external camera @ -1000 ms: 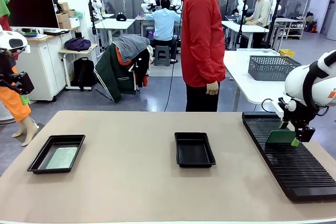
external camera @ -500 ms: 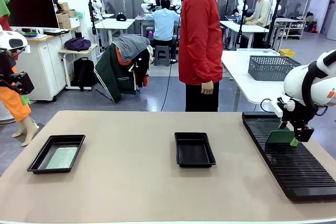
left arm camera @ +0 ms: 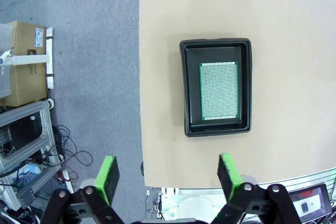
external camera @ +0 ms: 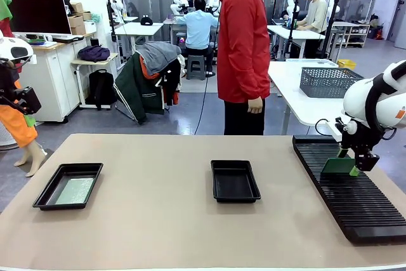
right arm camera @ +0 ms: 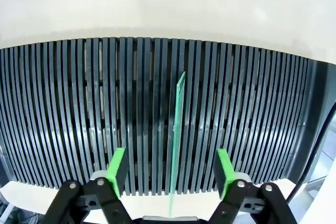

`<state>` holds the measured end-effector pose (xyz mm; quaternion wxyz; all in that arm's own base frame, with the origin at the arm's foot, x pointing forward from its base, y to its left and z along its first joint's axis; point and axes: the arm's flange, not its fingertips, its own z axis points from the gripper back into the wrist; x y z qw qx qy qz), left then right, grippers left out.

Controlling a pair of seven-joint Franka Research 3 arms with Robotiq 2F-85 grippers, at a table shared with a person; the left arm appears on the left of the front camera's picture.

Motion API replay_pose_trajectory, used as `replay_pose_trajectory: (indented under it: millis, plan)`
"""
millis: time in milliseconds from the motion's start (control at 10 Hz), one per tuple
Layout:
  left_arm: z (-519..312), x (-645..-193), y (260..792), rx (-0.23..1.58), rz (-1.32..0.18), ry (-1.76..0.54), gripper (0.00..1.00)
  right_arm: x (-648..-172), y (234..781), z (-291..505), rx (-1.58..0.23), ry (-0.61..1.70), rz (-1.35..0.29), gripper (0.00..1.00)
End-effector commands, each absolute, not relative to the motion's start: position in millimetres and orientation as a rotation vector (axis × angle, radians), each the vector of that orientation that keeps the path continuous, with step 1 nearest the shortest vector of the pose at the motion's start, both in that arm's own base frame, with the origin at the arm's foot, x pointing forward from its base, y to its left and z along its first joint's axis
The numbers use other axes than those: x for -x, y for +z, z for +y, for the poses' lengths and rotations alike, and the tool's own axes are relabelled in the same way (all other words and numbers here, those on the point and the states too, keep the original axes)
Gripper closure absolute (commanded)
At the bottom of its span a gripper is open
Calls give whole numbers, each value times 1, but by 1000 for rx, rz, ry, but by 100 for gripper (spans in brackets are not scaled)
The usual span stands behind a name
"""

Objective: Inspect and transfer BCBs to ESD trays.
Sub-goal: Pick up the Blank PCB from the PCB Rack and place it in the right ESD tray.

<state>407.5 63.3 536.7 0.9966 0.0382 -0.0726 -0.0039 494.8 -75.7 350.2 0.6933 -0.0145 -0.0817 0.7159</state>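
One green board stands on edge in a slot of the black rack, between the fingers of the right hand, which stand apart and touch neither face. Best to close squarely on both faces, then lift straight up clear of the slot before swinging toward the empty tray, well off across the bench. The left hand, spread wide, hangs over the other tray, where a second board lies flat.
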Motion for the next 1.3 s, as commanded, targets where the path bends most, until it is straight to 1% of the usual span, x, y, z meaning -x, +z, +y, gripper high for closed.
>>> replay_pose_trajectory:
  millis: [0, 100, 200, 300, 400, 500, 600, 700, 800, 900, 1000, 1100, 1200]
  plan:
    - [65, -407, 535, -71, -148, -11, 0, -491, 349, -75, 55, 1584, -194, 20]
    - [65, -407, 535, -71, -148, -11, 0, -491, 350, -75, 56, 1584, -192, 17]
    - [65, -407, 535, -71, -148, -11, 0, -490, 350, -76, 52, 1581, -192, 28]
    - [65, -407, 535, -71, -148, -11, 0, -490, 350, -76, 53, 1579, -191, 24]
    - [65, -407, 535, -71, -148, -11, 0, -488, 350, -76, 53, 1580, -192, 35]
    - [65, -407, 535, -71, -148, -11, 0, -487, 351, -76, 53, 1581, -193, 31]
    - [65, -407, 535, -71, -148, -11, 0, -487, 351, -75, 57, 1579, -192, 42]
    - [65, -407, 535, -71, -148, -11, 0, -486, 352, -75, 58, 1578, -194, 38]
    - [65, -407, 535, -71, -148, -11, 0, -485, 352, -74, 58, 1579, -194, 49]
    - [65, -407, 535, -71, -148, -11, 0, -485, 352, -74, 64, 1578, -197, 45]
    - [65, -407, 535, -71, -148, -11, 0, -484, 352, -74, 67, 1578, -198, 56]
    - [65, -407, 535, -71, -148, -11, 0, -483, 353, -74, 68, 1576, -196, 53]
    - [65, -407, 535, -71, -148, -11, 0, -483, 352, -74, 69, 1576, -199, 63]
